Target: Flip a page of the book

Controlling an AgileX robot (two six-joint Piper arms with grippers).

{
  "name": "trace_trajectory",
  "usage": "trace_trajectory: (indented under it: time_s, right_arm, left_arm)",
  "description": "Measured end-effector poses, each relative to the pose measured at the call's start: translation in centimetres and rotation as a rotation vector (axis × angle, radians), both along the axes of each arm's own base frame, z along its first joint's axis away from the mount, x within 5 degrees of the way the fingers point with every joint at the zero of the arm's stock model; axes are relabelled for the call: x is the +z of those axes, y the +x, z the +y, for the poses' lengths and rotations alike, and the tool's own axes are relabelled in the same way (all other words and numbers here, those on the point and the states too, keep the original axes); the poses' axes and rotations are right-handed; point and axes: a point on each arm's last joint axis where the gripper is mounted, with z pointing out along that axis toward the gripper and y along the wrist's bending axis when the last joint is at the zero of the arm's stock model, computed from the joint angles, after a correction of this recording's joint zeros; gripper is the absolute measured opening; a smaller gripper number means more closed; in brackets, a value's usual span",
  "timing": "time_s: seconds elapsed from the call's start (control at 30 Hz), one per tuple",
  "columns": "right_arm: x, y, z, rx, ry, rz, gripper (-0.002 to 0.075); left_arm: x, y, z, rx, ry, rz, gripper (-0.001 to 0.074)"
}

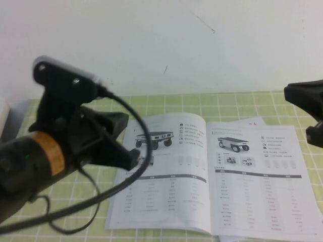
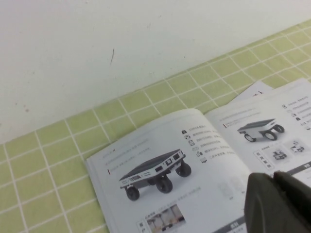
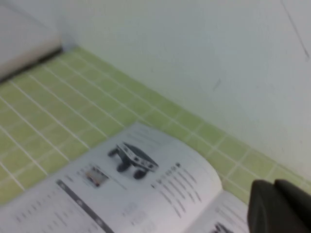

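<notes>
Currently the thin white paper book [image 1: 212, 176] lies open, flat on the green-tiled counter [image 1: 212, 101]. Left gripper [image 1: 118, 143] hovers over its left edge, right gripper [image 1: 310, 113] beyond its right edge; cannot tell either's finger state. Risk: pinching several sheets, or creasing the page [image 1: 262, 176].

The book [image 1: 212, 176] lies open and flat on the table [image 1: 166, 103], toward its middle and right, with the wall [image 1: 161, 40] behind it; the page [image 1: 262, 176] forms its right half, and another sheet's corner pokes out from behind that half's far edge. The left gripper [image 1: 118, 138] hangs above the book's far left corner, over the left-hand leaf. The right gripper [image 1: 310, 113] sits at the right edge of the high view, off the book's far right corner and well apart from the left gripper.
</notes>
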Motion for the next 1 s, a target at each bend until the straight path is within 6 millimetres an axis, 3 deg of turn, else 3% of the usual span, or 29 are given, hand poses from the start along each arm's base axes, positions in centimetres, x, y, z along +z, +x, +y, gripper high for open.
trace_trajectory:
  time_s: [0.17,0.3,0.47,0.73,1.0]
  right_arm:
    - [-0.1,-3.5,0.1,0.059,0.138,-0.127,-0.0003]
    - [-1.2,-6.0,-0.1,0.12,0.124,-0.2,-0.0003]
    - [-0.6,-8.3,0.2,0.221,0.161,-0.27,-0.0003]
    - [-0.3,-8.9,0.3,0.253,0.175,-0.288,-0.0003]
    - [-0.3,-8.9,0.3,0.253,0.175,-0.288,-0.0003]
  left_arm:
    - [-0.8,-3.7,2.7,0.011,-0.034,-0.02,-0.0003]
    - [-1.7,-6.3,4.7,0.022,-0.025,-0.044,-0.0003]
    - [-2.7,-8.9,7.2,0.063,0.021,-0.075,-0.0003]
    - [-4.1,-11.5,10.6,0.194,0.122,-0.016,-0.0003]
    - [-5.2,-12.0,11.7,0.279,0.212,0.105,-0.0003]
